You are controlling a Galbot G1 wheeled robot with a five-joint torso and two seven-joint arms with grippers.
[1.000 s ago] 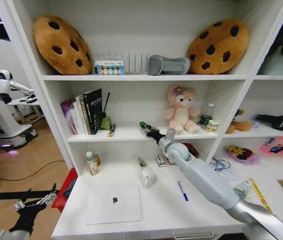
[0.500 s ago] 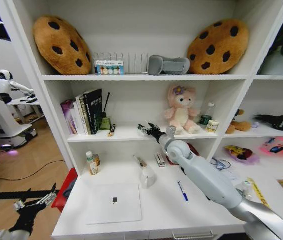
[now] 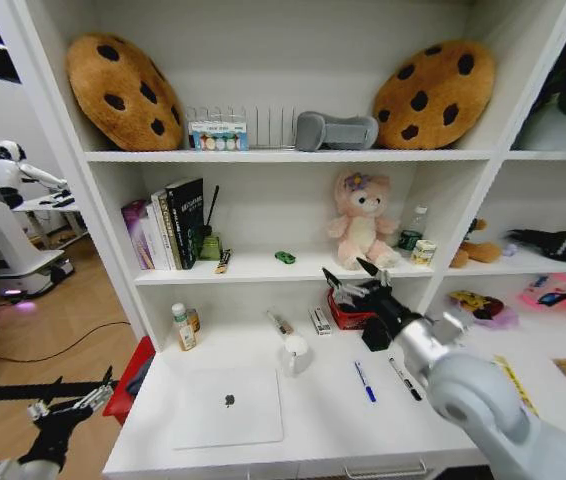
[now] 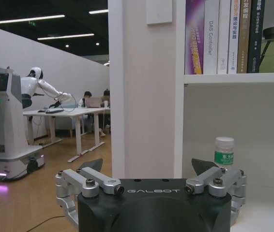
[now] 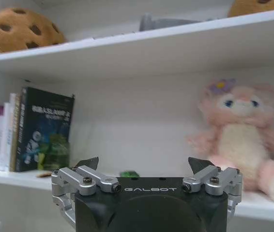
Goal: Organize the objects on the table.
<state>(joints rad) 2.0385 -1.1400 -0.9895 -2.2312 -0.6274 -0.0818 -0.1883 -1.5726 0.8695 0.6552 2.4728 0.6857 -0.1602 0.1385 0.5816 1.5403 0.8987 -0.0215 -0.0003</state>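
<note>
Head view: nearest, the silver laptop lies flat on the table, with the blue pen and the black pen just beside the right arm. A sweep of that arm could be expected to knock the pens or the white mug off the top. Off the table's left end, low down, the left gripper is parked, jaws spread wide and empty. The clear green-labelled bottle stands further back. The right gripper is held in front of the shelf, about level with it, jaws wide apart, nothing gripped. Farthest, the tiny green toy car rests on the shelf, clear of the fingers.
</note>
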